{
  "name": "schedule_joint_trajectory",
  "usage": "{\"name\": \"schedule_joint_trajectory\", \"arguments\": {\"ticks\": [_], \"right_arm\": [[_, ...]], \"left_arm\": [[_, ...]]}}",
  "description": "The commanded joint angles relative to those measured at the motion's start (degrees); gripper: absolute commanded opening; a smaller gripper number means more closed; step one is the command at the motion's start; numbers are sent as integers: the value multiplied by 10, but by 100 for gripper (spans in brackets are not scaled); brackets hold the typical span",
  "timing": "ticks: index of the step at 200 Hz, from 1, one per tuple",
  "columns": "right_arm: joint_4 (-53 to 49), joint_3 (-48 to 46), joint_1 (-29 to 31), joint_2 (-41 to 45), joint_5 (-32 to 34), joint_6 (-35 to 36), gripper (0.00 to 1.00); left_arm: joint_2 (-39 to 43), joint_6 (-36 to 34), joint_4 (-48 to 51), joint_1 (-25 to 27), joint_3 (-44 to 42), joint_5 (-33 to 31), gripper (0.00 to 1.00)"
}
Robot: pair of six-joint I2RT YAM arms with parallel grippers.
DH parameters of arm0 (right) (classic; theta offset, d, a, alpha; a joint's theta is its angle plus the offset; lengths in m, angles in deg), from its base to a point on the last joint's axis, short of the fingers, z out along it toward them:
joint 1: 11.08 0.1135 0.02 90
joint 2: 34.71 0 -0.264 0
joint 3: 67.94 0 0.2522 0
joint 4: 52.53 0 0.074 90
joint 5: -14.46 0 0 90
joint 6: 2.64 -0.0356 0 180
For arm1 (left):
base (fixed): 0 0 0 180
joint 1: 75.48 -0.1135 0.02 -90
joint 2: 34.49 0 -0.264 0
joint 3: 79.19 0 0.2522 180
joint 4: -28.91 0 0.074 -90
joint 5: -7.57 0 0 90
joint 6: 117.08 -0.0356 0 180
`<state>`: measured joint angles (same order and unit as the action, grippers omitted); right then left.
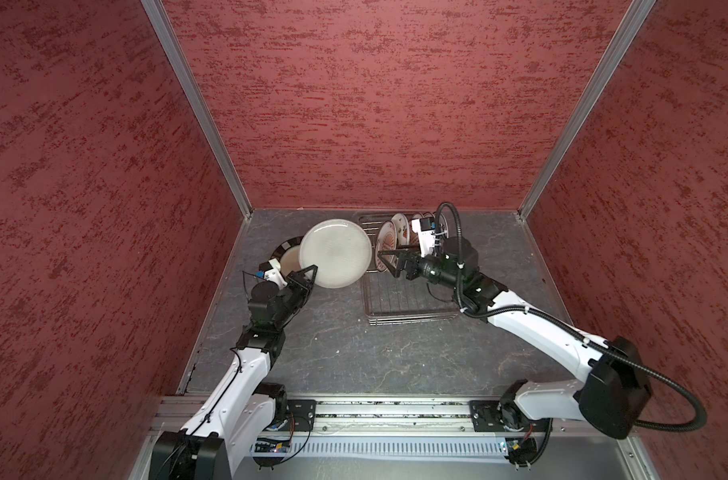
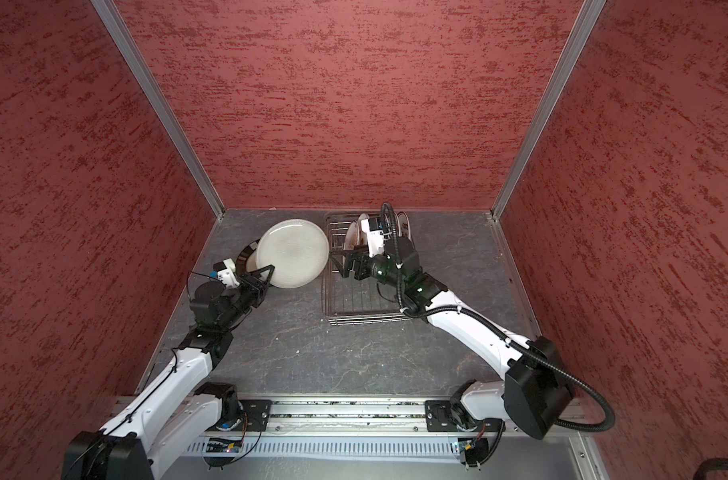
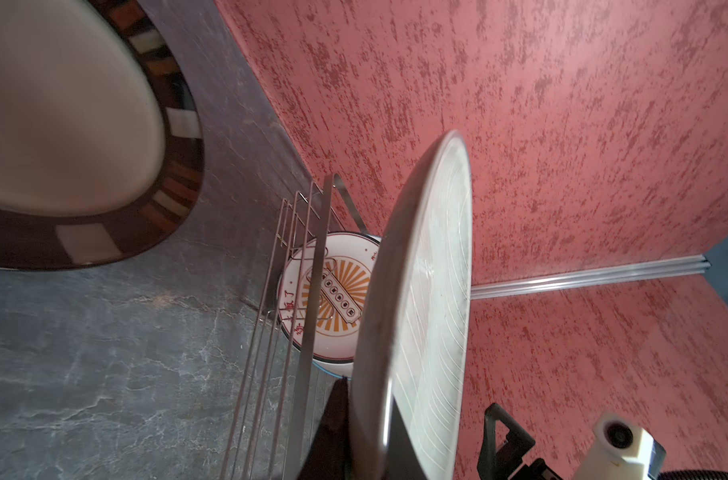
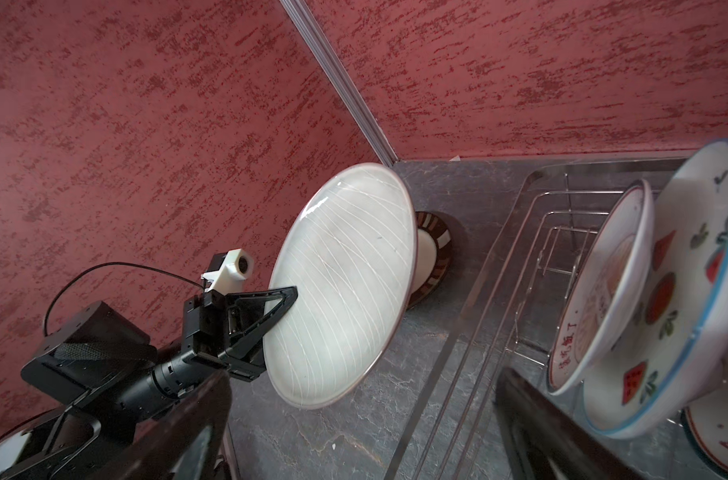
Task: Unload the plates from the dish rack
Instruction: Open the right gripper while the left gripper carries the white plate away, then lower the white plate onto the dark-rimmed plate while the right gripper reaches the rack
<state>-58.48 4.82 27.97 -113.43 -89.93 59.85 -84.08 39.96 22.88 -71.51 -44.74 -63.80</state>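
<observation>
Your left fingers [image 4: 270, 307] are pinching the pale plate [image 1: 336, 253] by its rim only, tilted in the air partly above the dark-rimmed plate [image 1: 285, 248] near the table's [image 1: 354, 353] far left corner; you are risking it slipping onto that one. Your right fingers [image 1: 392, 270] are gaping empty just beside the sunburst plate [image 1: 388, 243] in the rack [image 1: 399, 305] at the far edge, risking a knock. The right arm is partly hiding the right-hand plates.

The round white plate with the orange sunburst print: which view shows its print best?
The left wrist view: the sunburst plate faces the camera, its print legible. The right wrist view shows it obliquely; both top views show it small and foreshortened.
</observation>
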Motion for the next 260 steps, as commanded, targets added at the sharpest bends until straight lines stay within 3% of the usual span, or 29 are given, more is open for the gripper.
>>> {"name": "schedule_joint_trajectory", "arguments": {"ticks": [1,37,115,159,193,260], "right_arm": [[-68,51,30,-31,76,51,99],[-124,130,83,-113,166,92,99],[-161,285,146,-286,222,150,99],[-215,386,147,-374,225,116,99],[-222,438,147,-423,185,145,99],[-212,498,147,-495,182,168,99]], "left_arm": [[13,23,-90,-27,10,33,0],[13,27,-87,-78,-5,33,0],[-11,-3,-46,-139,-11,-10,0],[-50,-25,-28,-148,5,-49,0],[-116,-28,-58,-165,19,-46,0],[-200,-35,-97,-169,45,-55,0]]}}
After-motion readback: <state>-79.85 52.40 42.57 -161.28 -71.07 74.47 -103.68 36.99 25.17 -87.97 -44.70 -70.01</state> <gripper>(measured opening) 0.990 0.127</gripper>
